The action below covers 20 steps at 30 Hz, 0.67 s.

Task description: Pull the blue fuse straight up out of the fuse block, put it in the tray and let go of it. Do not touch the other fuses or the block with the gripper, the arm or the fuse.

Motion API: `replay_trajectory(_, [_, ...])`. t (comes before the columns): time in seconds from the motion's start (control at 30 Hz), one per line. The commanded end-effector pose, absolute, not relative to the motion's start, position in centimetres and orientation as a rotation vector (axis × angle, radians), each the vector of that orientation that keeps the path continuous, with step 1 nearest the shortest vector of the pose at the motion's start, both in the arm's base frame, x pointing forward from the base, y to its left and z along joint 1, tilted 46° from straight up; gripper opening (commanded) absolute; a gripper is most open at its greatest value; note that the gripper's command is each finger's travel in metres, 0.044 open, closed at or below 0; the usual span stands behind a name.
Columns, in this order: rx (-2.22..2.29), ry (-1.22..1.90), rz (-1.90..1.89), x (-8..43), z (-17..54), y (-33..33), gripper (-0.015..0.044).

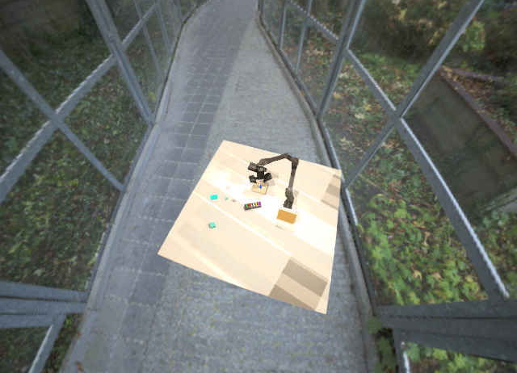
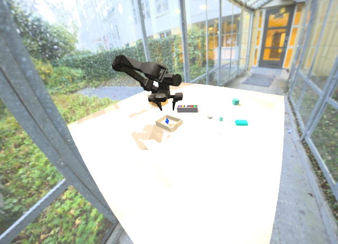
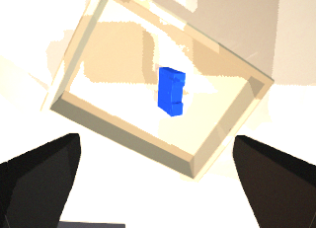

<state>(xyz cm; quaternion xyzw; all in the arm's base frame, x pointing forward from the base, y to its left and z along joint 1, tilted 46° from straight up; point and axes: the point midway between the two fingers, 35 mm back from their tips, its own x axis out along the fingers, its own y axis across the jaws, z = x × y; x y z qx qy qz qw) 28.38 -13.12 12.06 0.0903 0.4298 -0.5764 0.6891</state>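
Observation:
The blue fuse (image 1: 260, 186) (image 2: 167, 120) (image 3: 170, 91) is inside the tan tray (image 1: 258, 192) (image 2: 163, 127) (image 3: 123, 129), near its middle and clear of its walls. It looks turned or tilted in the wrist view; whether it rests flat I cannot tell. My gripper (image 1: 259, 181) (image 2: 167, 110) (image 3: 158, 144) is open and empty above the tray, its fingers wide apart and not touching the fuse. The dark fuse block (image 1: 252, 207) (image 2: 187, 110) stands beside the tray with several coloured fuses in it. Only a dark edge of it shows at the bottom of the wrist view.
An orange box (image 1: 287, 215) (image 2: 161, 103) stands near the arm's base. A teal cube (image 1: 212, 225) (image 2: 235, 102), a flat teal block (image 1: 213, 197) (image 2: 241, 123), a small teal piece (image 1: 226, 199) (image 2: 221, 118) and a small grey piece (image 1: 234, 200) (image 2: 209, 116) lie on the block's far side from the arm's base.

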Motion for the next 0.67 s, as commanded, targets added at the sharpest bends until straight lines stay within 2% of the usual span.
replay_trajectory(0.0, [0.203,0.957,-1.295,28.38,12.23,-13.15,0.033])
replay_trajectory(0.63, [0.203,0.962,-1.291,28.36,12.09,-13.13,0.033])
